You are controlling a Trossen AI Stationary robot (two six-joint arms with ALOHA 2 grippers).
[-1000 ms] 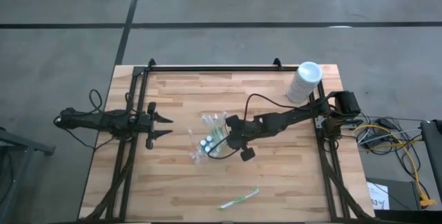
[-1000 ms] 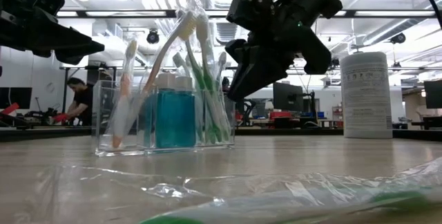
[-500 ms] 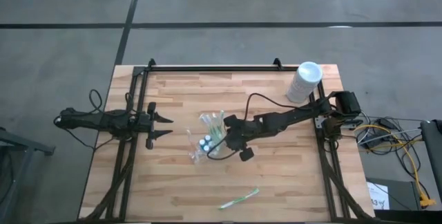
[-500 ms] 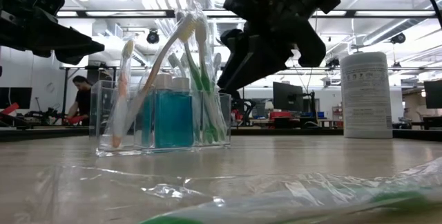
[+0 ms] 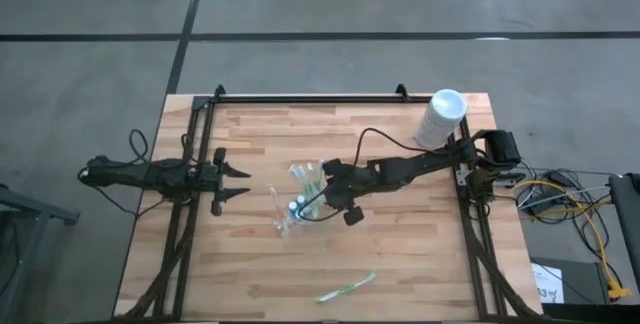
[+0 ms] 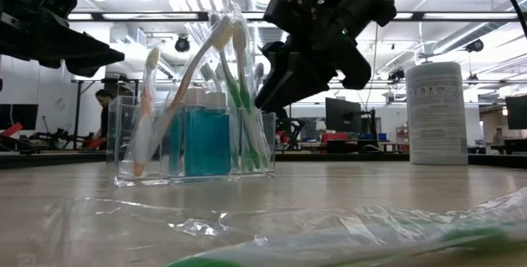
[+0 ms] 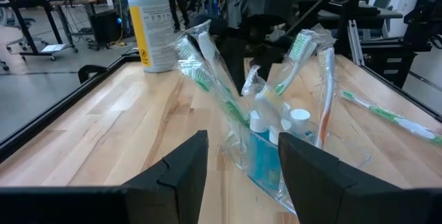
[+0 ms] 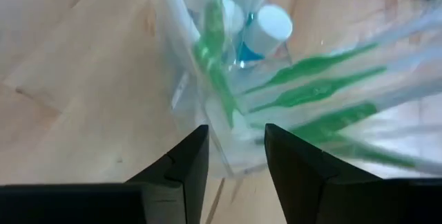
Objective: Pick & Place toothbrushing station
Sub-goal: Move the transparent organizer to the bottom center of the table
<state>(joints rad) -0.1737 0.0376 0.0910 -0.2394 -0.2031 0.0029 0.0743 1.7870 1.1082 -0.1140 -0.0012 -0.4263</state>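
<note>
The worktop [image 5: 400, 254] carries a wipes tub [image 5: 441, 117] at its far right corner. Mid-worktop stands the clear holder [image 6: 193, 139], filled with wrapped toothbrushes [image 6: 239, 77]. The right end effector [image 8: 235, 156] hovers over it, parted, holding nothing. The left end effector [image 5: 238, 183] waits apart, parted and empty. A loose toothbrush [image 5: 347, 287] lies near the front edge.

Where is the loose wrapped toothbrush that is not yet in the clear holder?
In the high view, the wrapped toothbrush lies alone near the table's front edge, toward the right arm's side, apart from the clear holder.
</note>
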